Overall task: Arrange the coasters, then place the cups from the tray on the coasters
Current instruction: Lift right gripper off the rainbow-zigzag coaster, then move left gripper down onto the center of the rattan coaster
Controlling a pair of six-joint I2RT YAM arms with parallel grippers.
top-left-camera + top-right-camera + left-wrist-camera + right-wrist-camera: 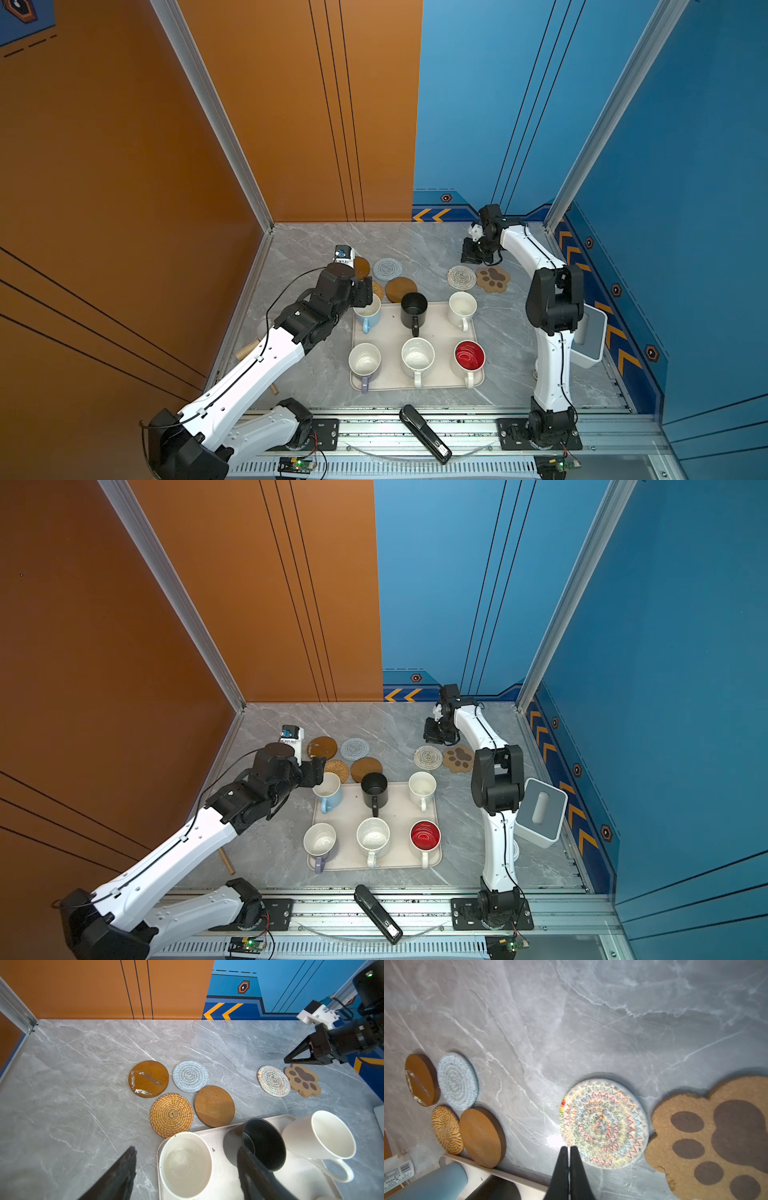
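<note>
On the tray point(436, 332), which lies on the desk point(328, 386), the lavender cup point(364, 361), speckled cup point(417, 357) and red-lined cup point(469, 355) stand nearer than the left claw point(186, 1148). That claw is spread wide above and short of the light blue cup point(186, 1164), also on the tray, and grips nothing. To the right of that cup is the black cup point(264, 1145); the white cup point(320, 1134) stands farther right. Just beyond this claw lie the rattan coaster point(171, 1114), plain wooden coaster point(214, 1106), scuffed wooden coaster point(148, 1079) and grey-blue coaster point(190, 1076). Farther off, the right claw point(568, 1149), pinched shut and empty, hovers at the whitish coaster's point(604, 1124) edge, with the paw coaster point(716, 1138) beside it.
</note>
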